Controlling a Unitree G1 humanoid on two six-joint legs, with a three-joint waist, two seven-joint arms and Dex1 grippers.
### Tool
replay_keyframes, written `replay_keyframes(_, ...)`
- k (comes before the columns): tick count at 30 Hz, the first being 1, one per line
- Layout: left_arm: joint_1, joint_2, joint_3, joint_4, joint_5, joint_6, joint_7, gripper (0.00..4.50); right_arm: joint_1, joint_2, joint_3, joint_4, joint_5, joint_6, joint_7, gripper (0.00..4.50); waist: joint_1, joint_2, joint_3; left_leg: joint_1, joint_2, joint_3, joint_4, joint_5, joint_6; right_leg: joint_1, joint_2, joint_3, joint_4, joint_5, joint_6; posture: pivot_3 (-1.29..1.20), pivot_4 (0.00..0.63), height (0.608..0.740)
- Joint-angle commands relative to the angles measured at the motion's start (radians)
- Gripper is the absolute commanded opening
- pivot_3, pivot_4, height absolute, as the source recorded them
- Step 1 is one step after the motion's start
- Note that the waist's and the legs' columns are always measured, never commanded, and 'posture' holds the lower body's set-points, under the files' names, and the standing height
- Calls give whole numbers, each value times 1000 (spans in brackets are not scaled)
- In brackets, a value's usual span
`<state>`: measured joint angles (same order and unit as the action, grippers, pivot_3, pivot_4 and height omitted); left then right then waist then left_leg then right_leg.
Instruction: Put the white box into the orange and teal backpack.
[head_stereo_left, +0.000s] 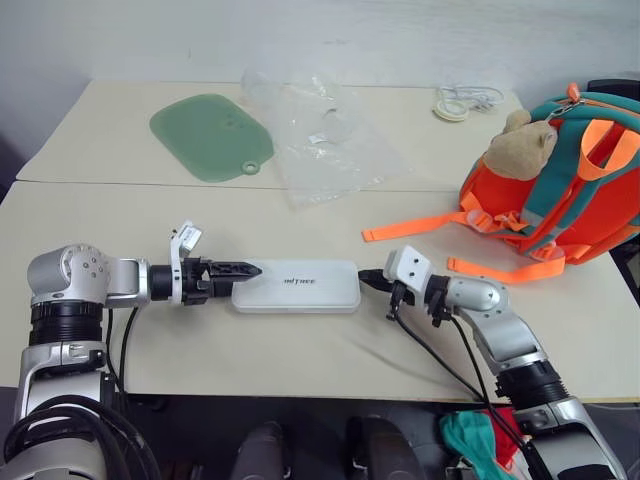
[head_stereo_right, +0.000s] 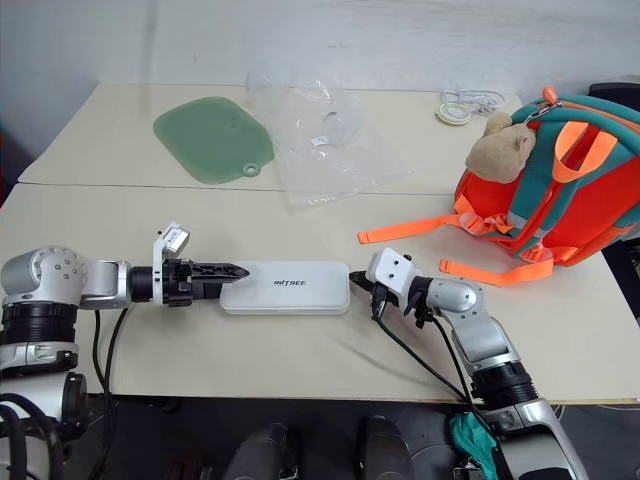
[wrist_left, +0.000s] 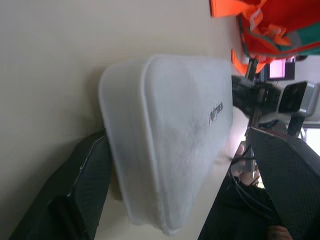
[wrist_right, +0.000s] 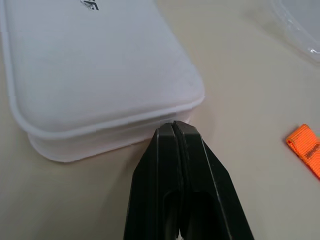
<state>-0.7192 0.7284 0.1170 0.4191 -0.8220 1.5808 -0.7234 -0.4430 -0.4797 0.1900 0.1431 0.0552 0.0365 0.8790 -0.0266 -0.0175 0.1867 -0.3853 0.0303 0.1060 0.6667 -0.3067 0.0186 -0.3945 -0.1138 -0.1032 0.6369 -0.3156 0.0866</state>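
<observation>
- White box (head_stereo_left: 297, 286) flat on worktop (head_stereo_left: 120, 220), dark lettering reading roughly "UNITREE".
- Left gripper (head_stereo_left: 247, 269) jaws spread wide, straddling its nine-o'clock end.
- Right gripper (head_stereo_left: 367, 278) jaws closed, empty, at three o'clock.

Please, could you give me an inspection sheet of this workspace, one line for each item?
Surface: two pale tables pushed together.
Job's things: white box lying flat near the front edge; orange and teal backpack standing at the right, its straps trailing on the table.
Clutter: green mat, clear plastic bag, white coiled cord at the back.
Grippers: left claw open, fingers on either side of the box's left end; right claw shut, tip at the box's right end.
Cables: black cables along both arms.
Surroundings: pale wall behind.
</observation>
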Motion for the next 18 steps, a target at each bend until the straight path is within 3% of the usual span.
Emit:
replay_keyframes(1, 8, -13, -77, 56, -8, 34, 0, 4384, -9, 7, -11, -18, 5, -29, -10, 0, 1, 0, 0, 0, 0, 0, 0, 0, 0, 0, 0, 0, 0, 0, 0, 0, 150, 740)
replay_keyframes(11, -11, -156, -13, 101, -52, 34, 45, 4384, 22, 58, 6, -49, 8, -12, -37, 0, 25, 0, 0, 0, -1, 0, 2, 0, 1, 1, -1, 0, 1, 0, 0, 0, 150, 740)
replay_keyframes(14, -6, -161, 1, 91, -48, 34, 66, 3760, 22, 61, 5, -49, 4, -12, -44, 0, 23, 0, 0, 0, -1, 0, 2, 0, 1, 1, -1, 0, 0, 0, 0, 0, 150, 740)
replay_keyframes(18, 0, -152, 64, 81, -45, 34, 87, 2535, 33, 41, -10, -48, 10, -21, -38, 0, 21, 0, 0, 0, -1, 0, 2, 0, 1, 0, 0, 0, 0, 0, 0, 0, 150, 740)
